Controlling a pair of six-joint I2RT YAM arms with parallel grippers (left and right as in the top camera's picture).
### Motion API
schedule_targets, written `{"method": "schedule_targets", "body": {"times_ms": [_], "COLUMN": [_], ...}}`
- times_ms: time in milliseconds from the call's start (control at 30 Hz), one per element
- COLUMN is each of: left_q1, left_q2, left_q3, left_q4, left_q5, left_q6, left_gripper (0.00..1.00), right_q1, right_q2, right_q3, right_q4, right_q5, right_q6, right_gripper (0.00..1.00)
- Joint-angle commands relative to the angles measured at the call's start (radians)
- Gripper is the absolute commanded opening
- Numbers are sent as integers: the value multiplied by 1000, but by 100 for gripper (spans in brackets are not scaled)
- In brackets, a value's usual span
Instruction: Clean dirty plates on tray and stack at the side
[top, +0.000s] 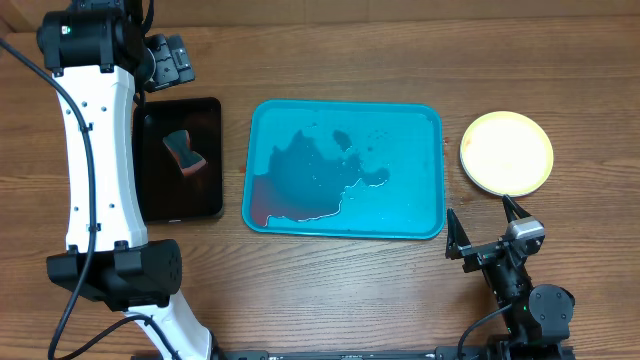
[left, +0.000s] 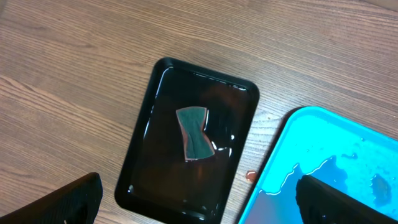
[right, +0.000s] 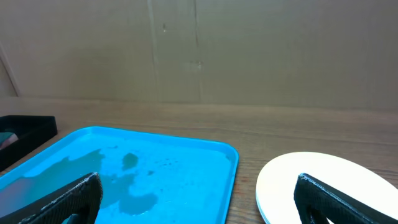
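The turquoise tray (top: 345, 168) lies in the middle of the table, wet, with a reddish puddle at its front left, and no plates on it. It also shows in the left wrist view (left: 323, 168) and the right wrist view (right: 137, 168). A stack of plates (top: 506, 152) with a pale yellow one on top sits on the table right of the tray; it shows in the right wrist view (right: 311, 180). My right gripper (top: 487, 228) is open and empty, in front of the stack. My left gripper (left: 205, 202) is open and empty, high above the black tray.
A small black tray (top: 180, 158) left of the turquoise tray holds liquid and a sponge (top: 184, 150); both show in the left wrist view, the black tray (left: 149, 155) and the sponge (left: 194, 134). A red drop (left: 250, 176) lies on the wood between the trays.
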Motion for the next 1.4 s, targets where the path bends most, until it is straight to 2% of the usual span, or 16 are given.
{"method": "schedule_targets", "body": {"times_ms": [0, 200, 367, 567, 800, 1000, 1133, 1367], "left_q1": [5, 0, -51, -127, -128, -125, -125, -125], "left_q2": [8, -6, -87, -283, -542, -820, -1022, -1398], "left_q3": [8, 1, -117, -464, -892, -1324, -1571, -1890], "left_q4": [-12, 44, 301, 662, 917, 1216, 1341, 1424], "left_q5": [-3, 5, 55, 54, 65, 177, 238, 214], "left_q6": [-5, 16, 16, 100, 139, 349, 492, 526], "left_gripper": [99, 99, 100, 100, 100, 100, 100, 100], "right_q1": [6, 5, 6, 6, 6, 5, 6, 5], "right_q2": [-10, -10, -10, -10, -10, -10, -10, -10], "right_q3": [-11, -11, -11, -11, -11, -11, -11, -11], "right_q4": [6, 7, 7, 6, 6, 7, 7, 7], "right_q5": [-8, -8, -8, -8, -8, -8, -8, -8], "right_q6": [-8, -8, -8, -8, -8, -8, -8, -8], "right_gripper": [100, 100, 100, 100, 100, 100, 100, 100]}}
